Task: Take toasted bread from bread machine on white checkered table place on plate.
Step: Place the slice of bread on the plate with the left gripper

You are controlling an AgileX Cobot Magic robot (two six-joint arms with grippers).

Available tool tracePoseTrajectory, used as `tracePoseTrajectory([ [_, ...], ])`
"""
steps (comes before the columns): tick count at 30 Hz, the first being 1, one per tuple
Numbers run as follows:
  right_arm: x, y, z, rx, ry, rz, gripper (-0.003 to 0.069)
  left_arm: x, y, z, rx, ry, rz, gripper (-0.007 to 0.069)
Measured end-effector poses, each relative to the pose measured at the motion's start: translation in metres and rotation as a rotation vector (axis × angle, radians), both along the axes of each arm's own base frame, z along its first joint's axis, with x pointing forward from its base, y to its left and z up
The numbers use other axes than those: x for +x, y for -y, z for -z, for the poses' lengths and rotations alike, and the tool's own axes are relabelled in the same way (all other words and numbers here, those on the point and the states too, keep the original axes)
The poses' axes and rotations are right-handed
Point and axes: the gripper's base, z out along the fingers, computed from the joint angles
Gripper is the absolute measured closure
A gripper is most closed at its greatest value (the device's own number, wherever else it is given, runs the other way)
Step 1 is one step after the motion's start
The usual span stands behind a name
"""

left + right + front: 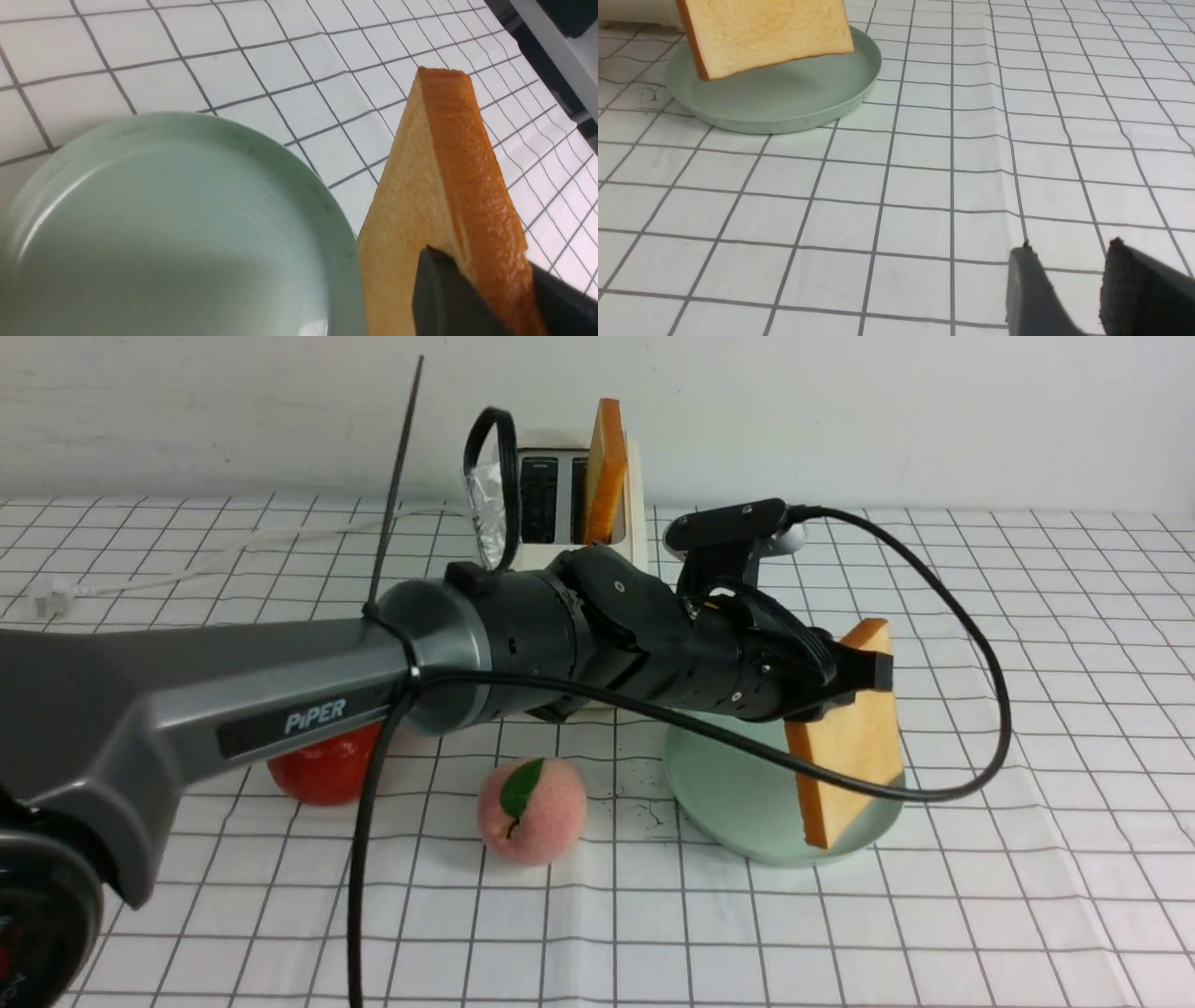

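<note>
My left gripper (864, 677) is shut on one slice of toasted bread (845, 737), gripping its upper edge. The slice hangs tilted, one corner down, over the mint-green plate (728, 793); I cannot tell whether that corner touches it. The left wrist view shows the slice (448, 163) clamped in the gripper (483, 266) beside the plate (163, 224). Another slice (607, 467) stands upright in a slot of the bread machine (637, 523) at the back. My right gripper (1070, 245) is open and empty over the white checkered table (924, 186), apart from the plate (784, 102) and the held slice (766, 32).
A peach (530, 807) lies to the left of the plate. A red fruit (327, 770) sits partly hidden under my left arm. The toaster's white cord and plug (51, 593) trail off to the far left. A wall closes the back.
</note>
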Motion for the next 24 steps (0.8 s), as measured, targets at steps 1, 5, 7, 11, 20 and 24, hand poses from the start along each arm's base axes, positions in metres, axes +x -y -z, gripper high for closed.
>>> tracePoseTrajectory([
  [1,0.000,0.000,0.000,0.000,0.000,0.000,0.0419,0.001,0.001,0.002,-0.001,0.003,-0.002,0.0522],
  [5,0.000,0.000,0.000,0.000,0.000,0.000,0.0419,0.005,0.004,0.015,0.023,0.016,0.012,0.0522],
  [7,0.000,0.000,0.000,0.000,0.000,0.000,0.0419,0.006,0.005,0.020,0.053,0.040,0.034,0.0511],
  [11,0.000,0.000,0.000,0.000,0.000,0.000,0.0419,0.006,0.005,0.024,0.086,0.072,0.066,0.0419],
  [20,0.000,0.000,0.000,0.000,0.000,0.000,0.0419,0.003,-0.006,-0.024,0.052,0.204,0.004,0.0027],
  [24,0.000,0.000,0.000,0.000,0.000,0.000,0.0419,-0.006,-0.018,-0.068,0.026,0.324,-0.023,0.0015],
])
